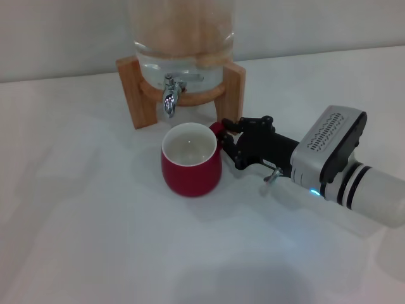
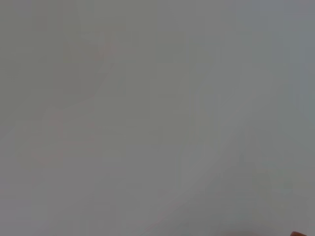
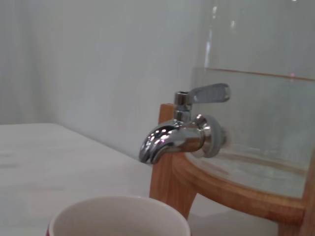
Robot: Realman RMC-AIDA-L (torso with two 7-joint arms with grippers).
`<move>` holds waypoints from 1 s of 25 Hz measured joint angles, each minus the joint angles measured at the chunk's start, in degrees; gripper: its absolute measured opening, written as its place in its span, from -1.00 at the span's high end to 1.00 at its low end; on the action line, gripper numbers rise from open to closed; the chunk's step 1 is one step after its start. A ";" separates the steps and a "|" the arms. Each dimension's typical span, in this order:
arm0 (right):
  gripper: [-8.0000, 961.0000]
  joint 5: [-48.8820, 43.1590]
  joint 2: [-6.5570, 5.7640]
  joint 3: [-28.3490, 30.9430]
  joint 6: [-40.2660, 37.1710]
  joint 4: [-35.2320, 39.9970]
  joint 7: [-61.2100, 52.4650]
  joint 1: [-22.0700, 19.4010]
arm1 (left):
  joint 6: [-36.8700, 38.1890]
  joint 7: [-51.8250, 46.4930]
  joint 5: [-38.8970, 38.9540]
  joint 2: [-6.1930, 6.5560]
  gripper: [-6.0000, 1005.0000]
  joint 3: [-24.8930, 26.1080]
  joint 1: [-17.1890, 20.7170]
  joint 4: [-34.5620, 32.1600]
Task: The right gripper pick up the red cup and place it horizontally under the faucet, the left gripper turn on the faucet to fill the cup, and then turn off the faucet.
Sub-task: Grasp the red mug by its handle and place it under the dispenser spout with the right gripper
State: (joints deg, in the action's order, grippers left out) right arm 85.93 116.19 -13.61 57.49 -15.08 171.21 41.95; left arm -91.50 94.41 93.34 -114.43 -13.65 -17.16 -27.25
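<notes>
Head view: red cup [image 1: 191,166] upright on white worktop [image 1: 82,221], mouth up, long axis vertical, toward back edge, just in front of wooden stand [image 1: 134,95] and a little forward-right of faucet [image 1: 169,98] spout. Handle points right, into right claw [image 1: 229,140]. Claw fingers closed around handle, gripping it; arm reaching in from right edge. Glass dispenser [image 1: 183,38] seated in stand, water inside. Left claw not in view here.

Left wrist view: blank grey-white surface only; tiny red sliver at one corner, too small to identify. Left claw state: cannot tell, not visible.

Right wrist view: cup rim [image 3: 118,216] cream-white, close below chrome faucet [image 3: 172,137]; lever [image 3: 206,93] lying level, spout aimed down, no flow seen.

Judgement: placing step nearly done. Nudge cup back-left so mouth centres under spout, keep level, release without tipping. Lever work follows.
</notes>
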 joint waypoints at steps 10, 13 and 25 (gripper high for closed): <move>0.55 -1.74 -0.14 0.01 1.15 0.04 -0.59 -0.06 | 0.00 -0.01 0.00 0.00 -0.68 0.12 0.30 0.00; 0.54 -2.53 -0.23 0.14 1.24 0.00 -0.64 -0.03 | 0.01 -0.01 0.00 0.00 -0.68 0.12 0.28 0.00; 0.51 -3.97 -0.18 -0.04 0.55 1.49 -1.41 0.42 | 0.01 -0.02 0.05 0.00 -0.68 0.12 0.08 0.00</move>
State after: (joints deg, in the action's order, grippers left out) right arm 81.95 116.01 -13.65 58.04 -13.59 169.80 42.36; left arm -91.49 94.39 93.39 -114.43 -13.53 -17.08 -27.25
